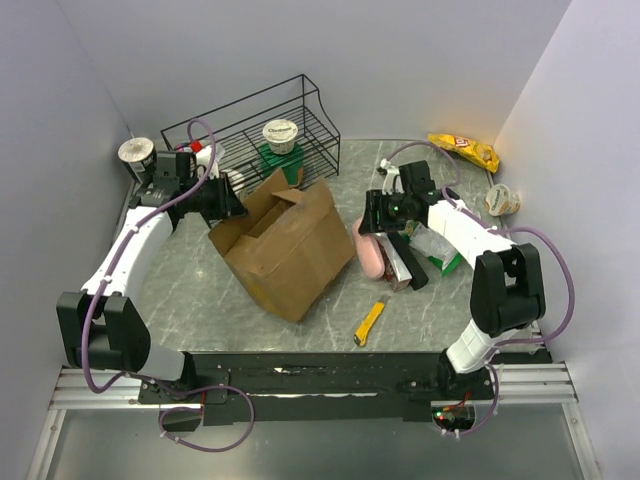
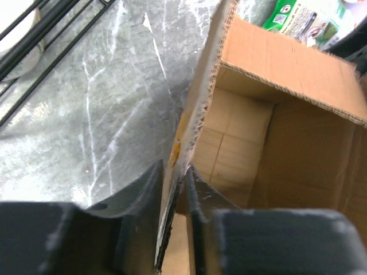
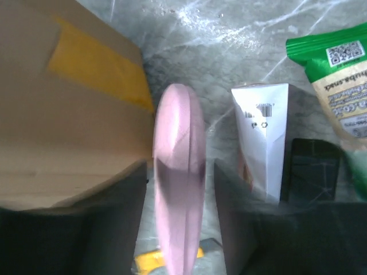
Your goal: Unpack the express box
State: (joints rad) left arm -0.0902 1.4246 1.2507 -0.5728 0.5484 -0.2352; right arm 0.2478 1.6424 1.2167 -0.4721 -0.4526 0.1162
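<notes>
The express box (image 1: 285,245), a brown cardboard carton, stands open and tilted at mid-table. Its inside (image 2: 287,149) shows bare cardboard. My left gripper (image 1: 232,208) is shut on the box's left wall edge (image 2: 198,109), with a finger on each side of the board (image 2: 175,172). My right gripper (image 1: 372,225) is open just right of the box. A pink packet (image 3: 178,172) stands between its fingers with a gap on each side. The packet also shows in the top view (image 1: 371,257). The box's yellow label (image 3: 94,69) is at its left.
A white carton (image 3: 265,132), a green snack bag (image 3: 338,86) and a black item (image 3: 309,169) lie right of the packet. A yellow utility knife (image 1: 370,322) lies near the front. The black wire rack (image 1: 260,130) holds a cup (image 1: 282,135). A yellow chip bag (image 1: 465,150) and another cup (image 1: 503,200) sit at the far right.
</notes>
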